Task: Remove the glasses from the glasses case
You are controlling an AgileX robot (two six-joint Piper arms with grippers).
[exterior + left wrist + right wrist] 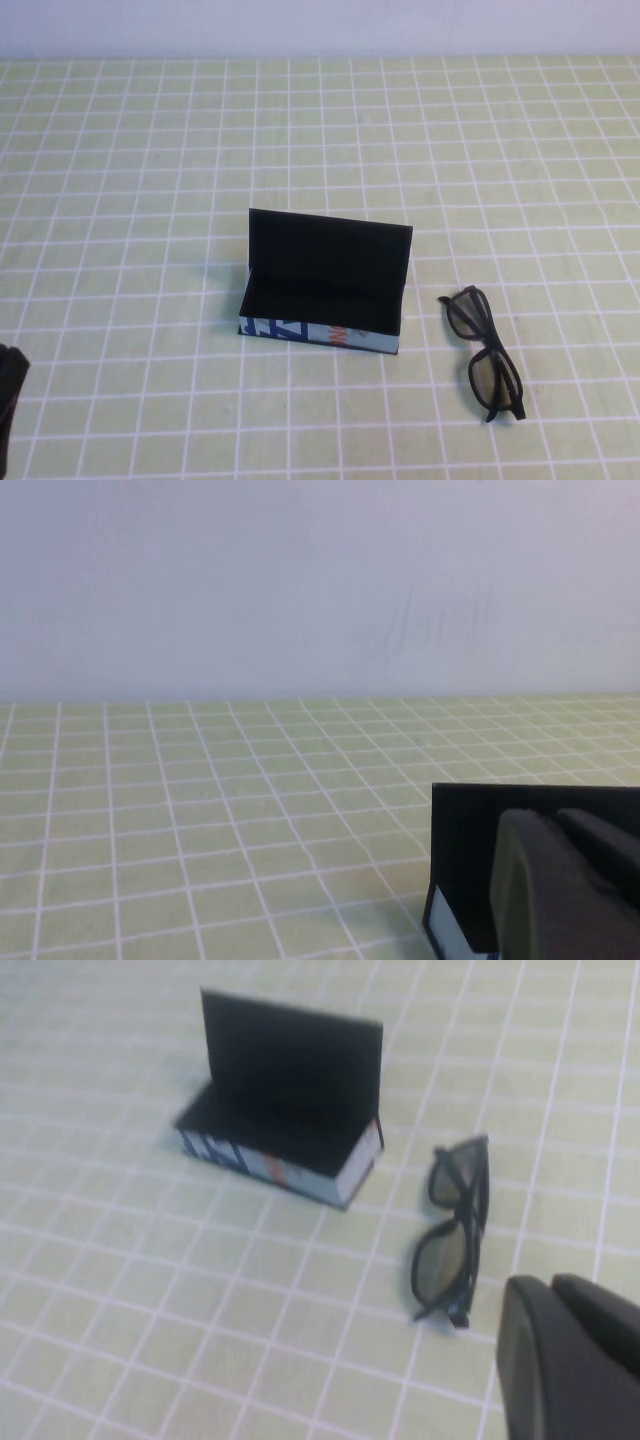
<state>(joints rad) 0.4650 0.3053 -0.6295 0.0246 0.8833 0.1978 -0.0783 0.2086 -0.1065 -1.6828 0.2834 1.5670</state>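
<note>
The glasses case [325, 272] stands open mid-table, black lid upright, black inside empty, light blue printed front facing me. The black glasses [487, 350] lie folded on the mat just right of the case, apart from it. My left gripper [555, 825] is shut and empty, raised at the table's front left, well away from the case [462, 860]; only its dark edge [8, 395] shows in the high view. My right gripper [548, 1290] is shut and empty, raised near the glasses [443, 1265] on my side of them, with the case [290, 1070] beyond. It is outside the high view.
A green mat with a white grid [150, 180] covers the table. A pale wall [320, 25] runs along the far edge.
</note>
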